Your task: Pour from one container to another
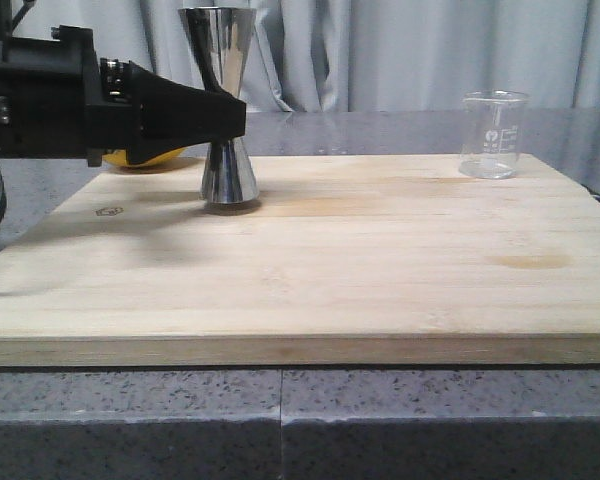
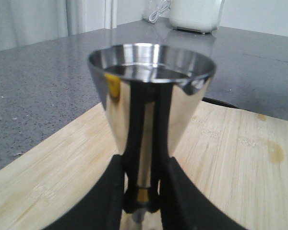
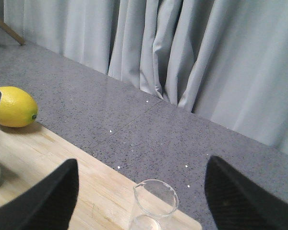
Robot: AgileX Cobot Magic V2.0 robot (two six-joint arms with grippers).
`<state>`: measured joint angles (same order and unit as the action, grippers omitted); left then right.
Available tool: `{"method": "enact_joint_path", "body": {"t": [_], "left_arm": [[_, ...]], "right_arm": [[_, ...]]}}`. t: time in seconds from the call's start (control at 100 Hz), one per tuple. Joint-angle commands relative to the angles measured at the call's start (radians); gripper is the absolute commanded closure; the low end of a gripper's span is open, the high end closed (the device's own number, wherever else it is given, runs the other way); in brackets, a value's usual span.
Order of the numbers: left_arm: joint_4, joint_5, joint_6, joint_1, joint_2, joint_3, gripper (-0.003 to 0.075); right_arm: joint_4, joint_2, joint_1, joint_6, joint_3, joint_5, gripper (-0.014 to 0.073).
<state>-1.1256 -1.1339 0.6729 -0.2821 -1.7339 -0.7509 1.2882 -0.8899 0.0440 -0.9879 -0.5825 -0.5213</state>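
Beaker [image 1: 494, 134] upright at the board's [image 1: 310, 270] far right corner, untouched. Right wrist view: its rim and pour lip lie between the right gripper's [image 3: 141, 196] wide-spread fingers [image 3: 48, 201], nothing held. Jigger [image 1: 223, 105] stands upright far left on the board; left gripper [image 1: 220, 120] closed on its gold-banded waist. Left wrist view alone looks into the cup; contents unclear. Lemon [image 3: 13, 106] behind the jigger, mostly hidden from front.

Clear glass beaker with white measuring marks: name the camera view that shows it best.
The front view: the clear glass beaker stands whole and upright at the wooden board's far right corner, marks readable. The right wrist view catches only its rim and pour lip between the open right end effector's fingers. The left wrist view misses it.
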Motion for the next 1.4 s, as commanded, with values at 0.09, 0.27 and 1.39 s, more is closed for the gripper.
{"method": "enact_joint_path", "body": {"t": [0.09,0.27,1.39], "left_arm": [[0.048,-0.096,0.005,0.005,0.035,-0.027,0.0738],[0.048,-0.096,-0.005,0.005,0.035,-0.027,0.0739],[0.054,-0.096,-0.033,0.005,0.035,-0.027,0.0738]], "right_arm": [[-0.028,0.015,0.007,-0.002,-0.026,-0.028,0.0126],[-0.028,0.015,0.007,-0.002,-0.026,-0.028,0.0126],[-0.028,0.015,0.007,-0.002,-0.026,-0.038,0.0126]]}}
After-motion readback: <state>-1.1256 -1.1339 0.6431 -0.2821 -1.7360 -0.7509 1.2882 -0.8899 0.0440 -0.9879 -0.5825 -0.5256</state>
